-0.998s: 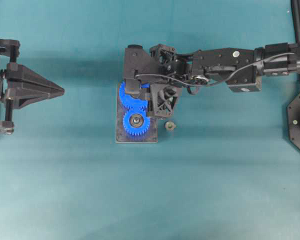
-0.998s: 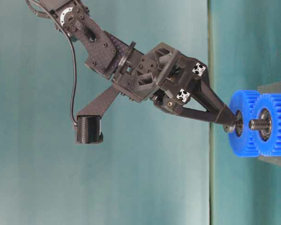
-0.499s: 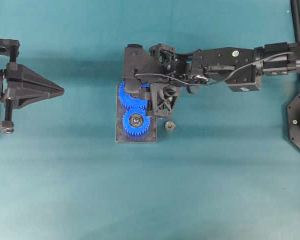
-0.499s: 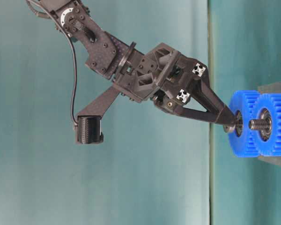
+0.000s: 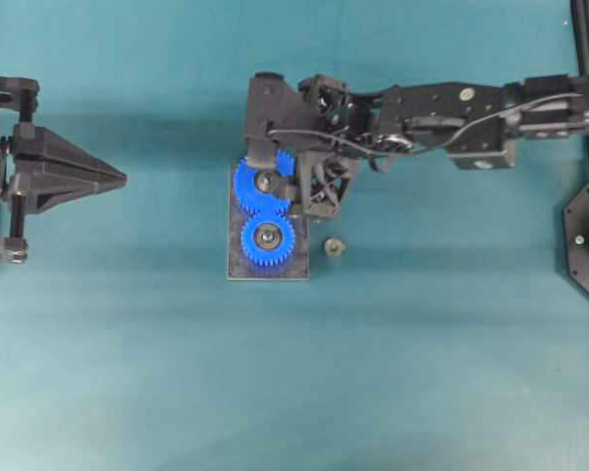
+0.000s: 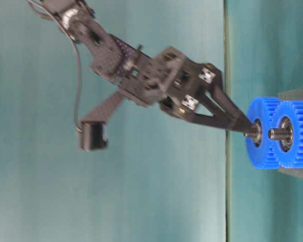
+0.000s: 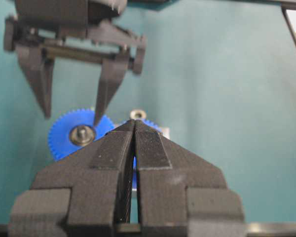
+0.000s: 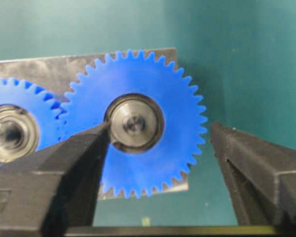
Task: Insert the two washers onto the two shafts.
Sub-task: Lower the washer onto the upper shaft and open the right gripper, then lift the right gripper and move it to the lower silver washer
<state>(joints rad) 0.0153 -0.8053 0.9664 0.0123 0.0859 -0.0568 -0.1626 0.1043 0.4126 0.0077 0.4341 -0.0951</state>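
Right wrist view: right gripper (image 8: 158, 148) jaws spread apart, grasping nothing; round silver metal washer (image 8: 134, 123) sits on the steel shaft (image 8: 134, 124) at frame centre, inside the toothed blue plastic gear (image 8: 138, 123). Left gripper (image 7: 133, 129) jaws clenched, empty

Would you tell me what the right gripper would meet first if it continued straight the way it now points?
Probably the blue gear and the washer at its hub; the open right gripper straddles them.

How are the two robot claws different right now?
The right end effector is open, its black fingers spread either side of the blue plastic gear; the left end effector is shut, fingers pressed together. The right one hovers just over the gears; the left one sits far off at the table's side. Both are black, pointed and hold nothing.
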